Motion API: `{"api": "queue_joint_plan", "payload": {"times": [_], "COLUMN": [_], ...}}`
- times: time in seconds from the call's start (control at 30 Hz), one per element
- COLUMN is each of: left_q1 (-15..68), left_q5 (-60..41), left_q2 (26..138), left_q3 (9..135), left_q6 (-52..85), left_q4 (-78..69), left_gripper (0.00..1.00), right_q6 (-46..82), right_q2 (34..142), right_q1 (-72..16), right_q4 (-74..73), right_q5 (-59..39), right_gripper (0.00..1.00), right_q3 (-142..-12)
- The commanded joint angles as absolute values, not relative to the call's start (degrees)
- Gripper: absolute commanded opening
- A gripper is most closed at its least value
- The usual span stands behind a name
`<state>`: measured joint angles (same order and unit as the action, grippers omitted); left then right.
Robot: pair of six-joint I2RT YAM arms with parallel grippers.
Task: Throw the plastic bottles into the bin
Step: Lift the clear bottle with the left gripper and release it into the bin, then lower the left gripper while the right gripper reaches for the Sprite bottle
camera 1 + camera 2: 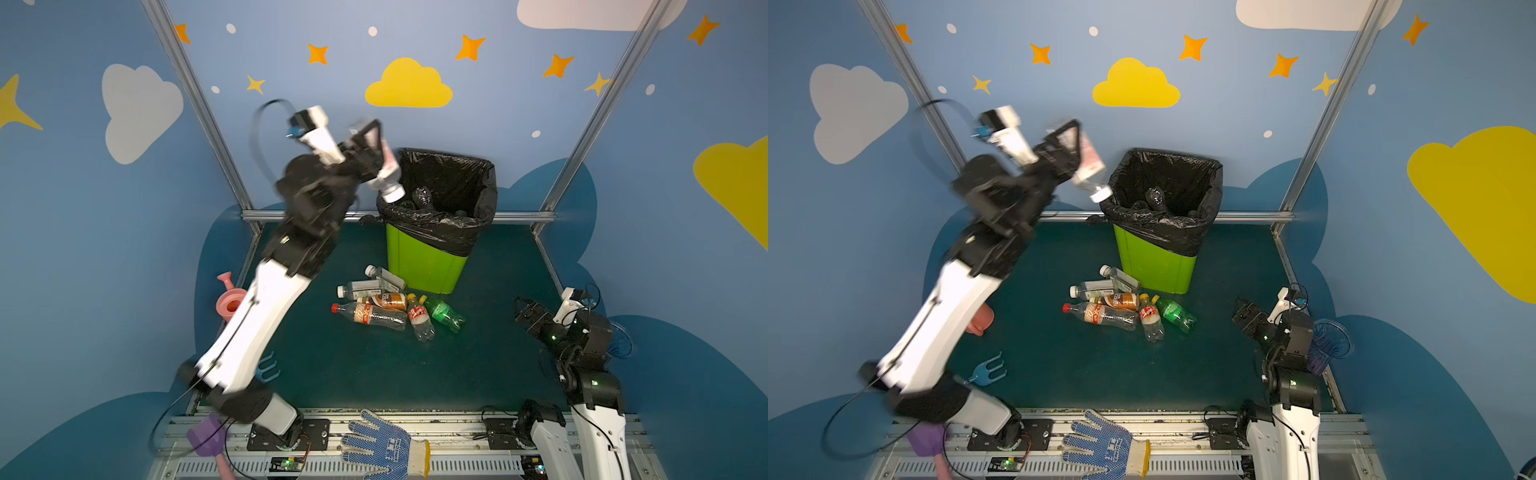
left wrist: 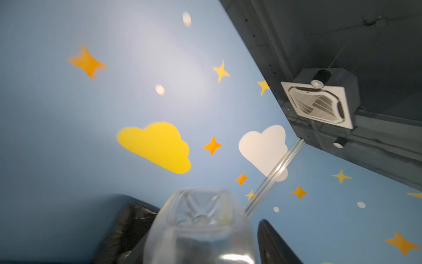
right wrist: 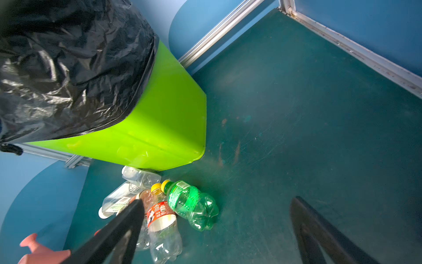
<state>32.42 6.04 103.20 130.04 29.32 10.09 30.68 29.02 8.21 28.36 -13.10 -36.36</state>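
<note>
The green bin, lined with a black bag, stands at the back of the mat, and dark bottles lie inside it. My left gripper is raised beside the bin's left rim, blurred by motion. A clear bottle with a pink label sits between its jaws, cap down over the rim. In the left wrist view one finger stands off the bottle's side. Several plastic bottles, one of them green, lie in front of the bin. My right gripper hangs open and empty to their right.
A pink watering can stands at the mat's left edge and a blue toy rake lies at the front left. A blue dotted glove and a purple scoop rest on the front rail. A blue cup sits behind the right arm.
</note>
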Motion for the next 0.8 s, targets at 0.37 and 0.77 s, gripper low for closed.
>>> {"api": "queue_joint_plan", "payload": {"times": [0.37,0.77], "left_q1": [34.63,34.35], "left_q5": [2.29,9.24], "left_q2": [108.52,85.91], "left_q3": [151.08,109.43], "left_q6": [19.91,16.47], "left_q4": [22.81,8.74], "left_gripper": [1.00,1.00], "right_q6": [32.36,41.36], "right_q2": [25.33,29.68], "right_q1": [8.88,8.50], "right_q4": [31.04,24.90], "right_q5": [-16.21,-23.70], "right_gripper": [0.98,0.98], "right_q3": [-35.94,-31.12]}}
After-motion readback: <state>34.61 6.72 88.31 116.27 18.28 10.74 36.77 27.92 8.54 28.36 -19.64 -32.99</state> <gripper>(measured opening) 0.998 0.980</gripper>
